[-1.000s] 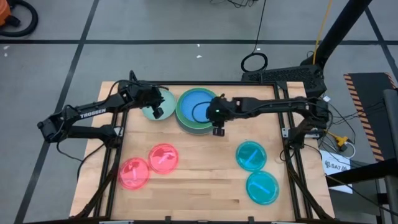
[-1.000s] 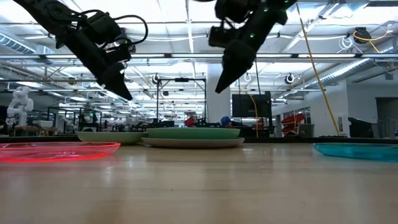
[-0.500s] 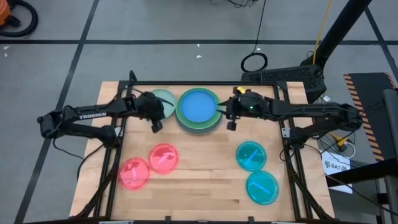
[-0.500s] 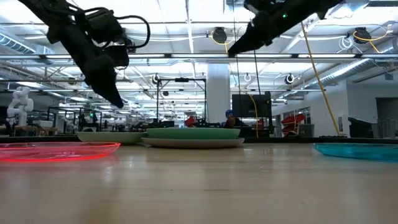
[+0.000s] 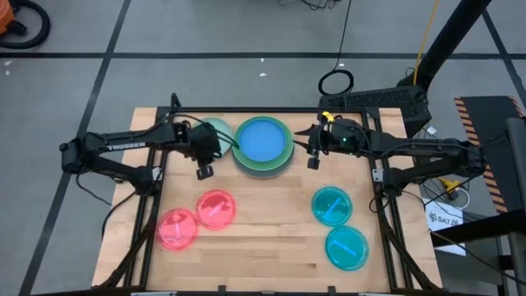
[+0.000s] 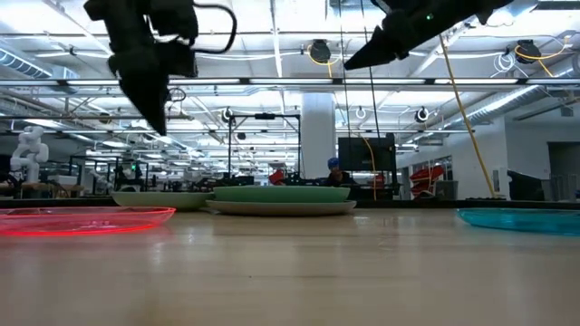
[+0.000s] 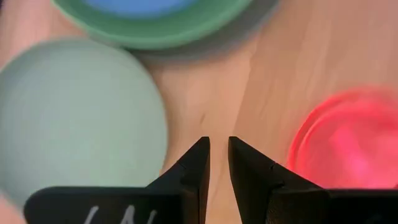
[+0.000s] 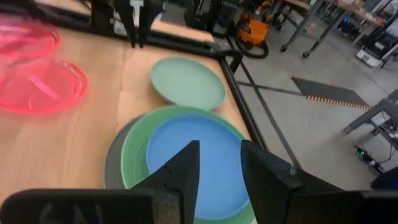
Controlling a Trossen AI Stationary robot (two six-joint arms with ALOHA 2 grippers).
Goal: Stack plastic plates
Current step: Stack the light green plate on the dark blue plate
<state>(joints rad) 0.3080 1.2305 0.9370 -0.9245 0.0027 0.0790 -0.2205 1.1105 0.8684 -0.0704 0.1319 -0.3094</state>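
Nearest lie two translucent pink plates point(image 5: 197, 218) at the table's front left and two teal plates point(image 5: 339, 226) at front right. Farther back, the blue plate point(image 5: 261, 141) sits on the green plate point(image 5: 283, 158) atop a grey one; the pale mint plate point(image 5: 215, 130) lies beside them. The left gripper point(image 5: 204, 168) hovers narrowly parted, empty, beside the mint plate. The right gripper point(image 5: 312, 158) hangs released just right of the stack.

We read "TROSSEN" in white on the left arm point(image 5: 123, 147), left of centre in the high view; a white sign at the right begins "SA7".
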